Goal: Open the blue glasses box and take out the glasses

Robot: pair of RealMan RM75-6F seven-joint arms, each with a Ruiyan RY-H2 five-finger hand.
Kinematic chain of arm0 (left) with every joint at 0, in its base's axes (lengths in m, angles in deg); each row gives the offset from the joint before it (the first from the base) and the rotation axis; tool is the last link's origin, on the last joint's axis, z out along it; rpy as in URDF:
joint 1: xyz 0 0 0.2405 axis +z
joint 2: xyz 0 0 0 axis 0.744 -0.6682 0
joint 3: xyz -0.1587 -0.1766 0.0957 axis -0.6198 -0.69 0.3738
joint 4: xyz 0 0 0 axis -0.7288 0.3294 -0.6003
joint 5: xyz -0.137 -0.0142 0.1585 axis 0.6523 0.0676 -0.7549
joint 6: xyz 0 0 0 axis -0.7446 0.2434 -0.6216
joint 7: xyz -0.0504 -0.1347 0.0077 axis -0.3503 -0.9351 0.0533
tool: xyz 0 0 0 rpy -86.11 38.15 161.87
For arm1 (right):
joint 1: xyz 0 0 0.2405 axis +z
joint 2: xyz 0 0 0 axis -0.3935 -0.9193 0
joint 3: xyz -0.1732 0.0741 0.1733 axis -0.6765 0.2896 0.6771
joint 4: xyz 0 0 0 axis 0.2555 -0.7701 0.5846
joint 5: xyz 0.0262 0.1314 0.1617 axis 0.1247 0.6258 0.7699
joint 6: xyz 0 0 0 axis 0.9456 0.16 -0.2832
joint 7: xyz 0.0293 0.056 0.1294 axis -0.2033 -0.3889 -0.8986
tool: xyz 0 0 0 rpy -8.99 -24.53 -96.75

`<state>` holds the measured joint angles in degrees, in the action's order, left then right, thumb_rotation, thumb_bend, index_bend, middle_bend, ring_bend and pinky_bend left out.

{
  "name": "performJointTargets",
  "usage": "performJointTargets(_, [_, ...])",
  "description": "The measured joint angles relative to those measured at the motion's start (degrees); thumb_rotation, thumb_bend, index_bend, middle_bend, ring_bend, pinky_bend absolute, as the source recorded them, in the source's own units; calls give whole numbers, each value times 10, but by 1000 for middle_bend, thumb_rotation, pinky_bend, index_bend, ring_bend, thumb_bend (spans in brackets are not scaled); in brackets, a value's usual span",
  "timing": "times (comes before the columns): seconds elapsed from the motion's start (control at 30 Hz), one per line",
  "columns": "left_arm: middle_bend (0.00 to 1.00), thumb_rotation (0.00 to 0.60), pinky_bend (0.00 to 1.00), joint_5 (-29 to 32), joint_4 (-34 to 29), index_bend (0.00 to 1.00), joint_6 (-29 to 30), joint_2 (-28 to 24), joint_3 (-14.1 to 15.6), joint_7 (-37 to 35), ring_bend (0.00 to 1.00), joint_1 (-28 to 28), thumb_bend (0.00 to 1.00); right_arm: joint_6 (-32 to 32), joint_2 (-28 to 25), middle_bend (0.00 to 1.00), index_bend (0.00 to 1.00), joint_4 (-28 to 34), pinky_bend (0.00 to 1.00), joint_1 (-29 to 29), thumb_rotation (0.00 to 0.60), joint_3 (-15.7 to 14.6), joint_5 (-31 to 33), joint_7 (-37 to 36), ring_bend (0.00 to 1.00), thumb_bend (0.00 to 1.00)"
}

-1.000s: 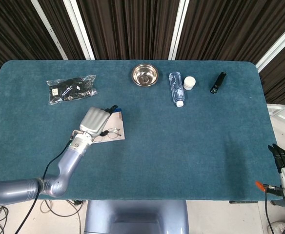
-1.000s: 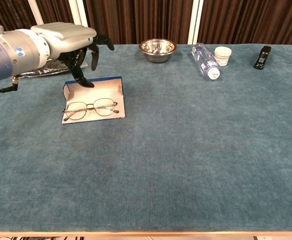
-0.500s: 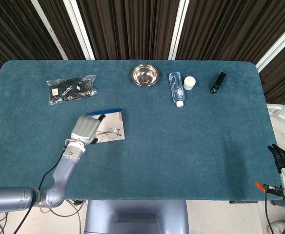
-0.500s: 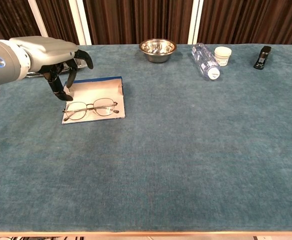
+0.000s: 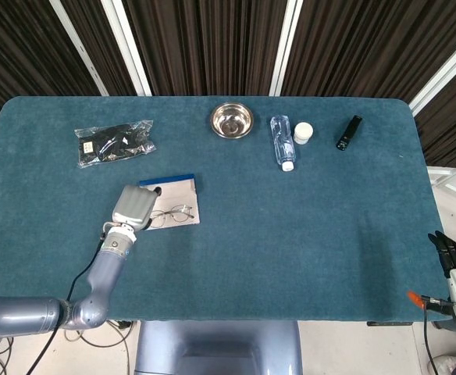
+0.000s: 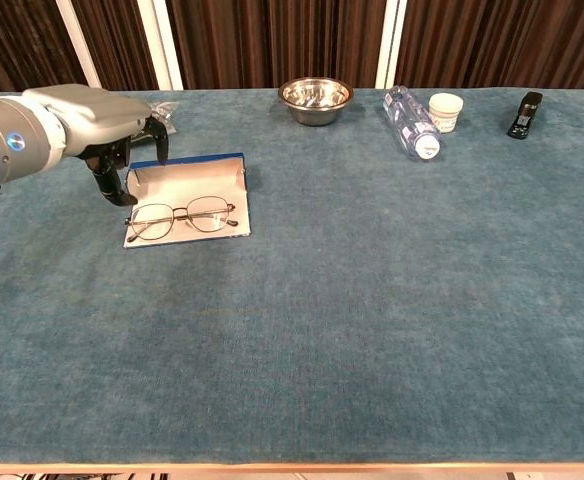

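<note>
The blue glasses box [image 6: 186,178] lies open and flat on the teal table, its pale inside facing up; in the head view its blue edge [image 5: 167,180] shows at the far side. Thin metal-framed glasses [image 6: 183,215] [image 5: 171,213] rest folded on the near flap. My left hand [image 6: 84,108] [image 5: 133,207] hovers just left of the box with its dark fingers [image 6: 103,184] bent downward, holding nothing and clear of the glasses. My right hand [image 5: 451,255] hangs beyond the table's near right corner, empty with fingers straight.
Along the far side stand a steel bowl [image 5: 231,120], a clear bottle lying down [image 5: 282,142], a small white cup [image 5: 303,133] and a black stapler [image 5: 348,133]. A plastic bag of dark items [image 5: 114,143] lies at the far left.
My left hand has drawn back from over the box's far edge to its left side and dropped lower. Box and glasses have not moved. The right hand stays still.
</note>
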<state>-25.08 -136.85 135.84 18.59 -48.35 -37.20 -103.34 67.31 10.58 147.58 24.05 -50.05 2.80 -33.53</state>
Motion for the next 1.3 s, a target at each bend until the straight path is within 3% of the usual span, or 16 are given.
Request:
performJointTargets(0.27, [1000,600,1000,104,31,410,7,42,-33,17,1000,-16,291,0,-1,0,0,0,199,0,600,-1,-1,-4,0,204])
performJointTargets(0.4, [1000,600,1000,125,52,416,13,66,-48,16,1000,-22,321,0,-2,0,0,0,199,0,600,-1,-2,-6,0,204])
performJointTargets(0.77, [1000,600,1000,137,89,439,15,101,-67,10,1000,-32,359,-1,-2,0,0,1,199,0,600,-1,-1,-9,0,204])
performJointTargets(1.3, [1000,600,1000,134,109,465,8,117,-69,10,1000,-34,359,0,-2,0,0,1,199,0,600,-1,-2,-10,0,205])
